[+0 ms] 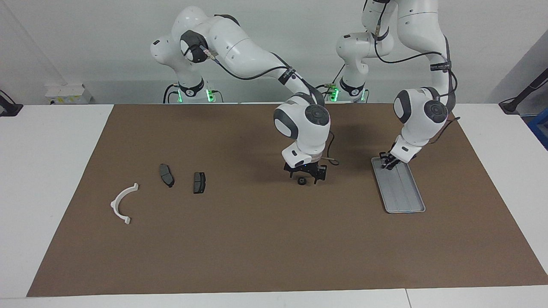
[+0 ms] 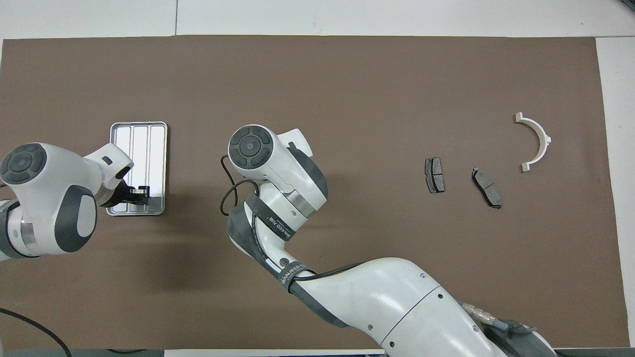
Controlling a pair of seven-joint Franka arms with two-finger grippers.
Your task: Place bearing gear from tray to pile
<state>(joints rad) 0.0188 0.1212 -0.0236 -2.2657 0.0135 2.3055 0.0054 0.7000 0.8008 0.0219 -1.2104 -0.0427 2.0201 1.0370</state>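
Note:
The small black bearing gear point(image 1: 302, 181) lies on the brown mat mid-table, between the tray and the pile. My right gripper point(image 1: 305, 177) is just over it, open, with a fingertip on either side. In the overhead view the right wrist hides both. The silver tray point(image 1: 402, 194) lies toward the left arm's end and also shows in the overhead view point(image 2: 139, 136). My left gripper point(image 1: 387, 164) hangs over the tray's end nearer the robots. The pile is a white half-ring bracket point(image 1: 122, 203) and two dark plates point(image 1: 166, 175) point(image 1: 199, 182), toward the right arm's end.
The brown mat point(image 1: 274, 248) covers most of the white table. Bare mat lies between the gear and the nearest plate point(image 2: 434, 175). The second plate point(image 2: 486, 187) and the bracket point(image 2: 536, 141) lie closer to the mat's edge.

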